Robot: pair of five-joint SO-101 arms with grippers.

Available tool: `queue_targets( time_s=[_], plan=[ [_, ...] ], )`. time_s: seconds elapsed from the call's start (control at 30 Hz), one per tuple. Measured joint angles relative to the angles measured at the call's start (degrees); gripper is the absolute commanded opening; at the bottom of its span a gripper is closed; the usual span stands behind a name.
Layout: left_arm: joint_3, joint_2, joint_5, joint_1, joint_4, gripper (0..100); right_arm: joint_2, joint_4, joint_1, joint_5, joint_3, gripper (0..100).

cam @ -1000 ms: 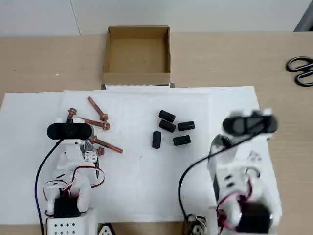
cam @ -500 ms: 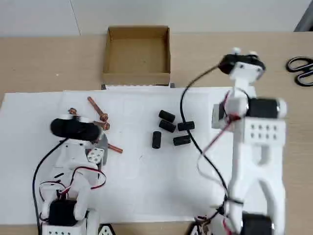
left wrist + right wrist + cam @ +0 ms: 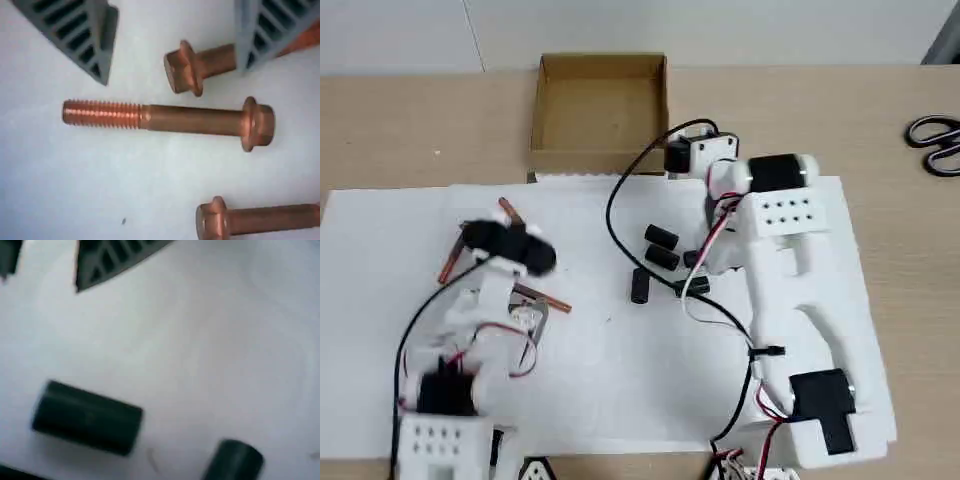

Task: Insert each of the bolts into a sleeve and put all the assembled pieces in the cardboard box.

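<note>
1. While my left fingers (image 3: pixel 80 30) stand spread and hold nothing, a copper bolt (image 3: pixel 170 119) lies flat on the white sheet (image 3: pixel 75 190) just off their tips.
2. My right fingers (image 3: pixel 120 255) are parted too, gripping nothing, above a black sleeve (image 3: pixel 87 425) lying on its side.
3. From the high view, the other sleeves (image 3: pixel 661 237) cluster mid-sheet beside my right arm, and loose bolts (image 3: pixel 542 297) lie near my left arm.
4. At the desk's (image 3: pixel 400 120) far side the cardboard box (image 3: pixel 600 160) sits open-topped at the sheet's far edge.
</note>
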Motion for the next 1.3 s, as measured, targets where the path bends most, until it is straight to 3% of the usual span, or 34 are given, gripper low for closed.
queue_targets(
  time_s=[0.2,0.43,0.57,0.77,1.07,1.3],
  plan=[
    [-16.1,26.7,4.3,0.4,0.0,16,0.4,0.0,-5.4,-11.8,-0.2,9.4],
    [-26.1,45.6,12.1,-0.3,0.0,16,1.1,0.0,-9.9,-13.6,-0.2,9.4],
    [-26.3,47.1,14.8,-3.5,-1.5,16,3.6,-0.2,-10.9,-14.5,-0.2,9.4],
    [-26.3,47.4,15.5,-10.7,-3.6,16,9.6,-0.2,-13.4,-23.6,-0.2,9.5],
    [-24.4,47.5,15.2,-13.0,-4.0,16,17.4,-1.8,-17.1,-24.9,-7.6,9.5],
    [-24.4,47.6,14.7,-18.7,-5.6,16,25.0,-1.7,-17.5,-24.9,-15.6,20.6]
  ],
)
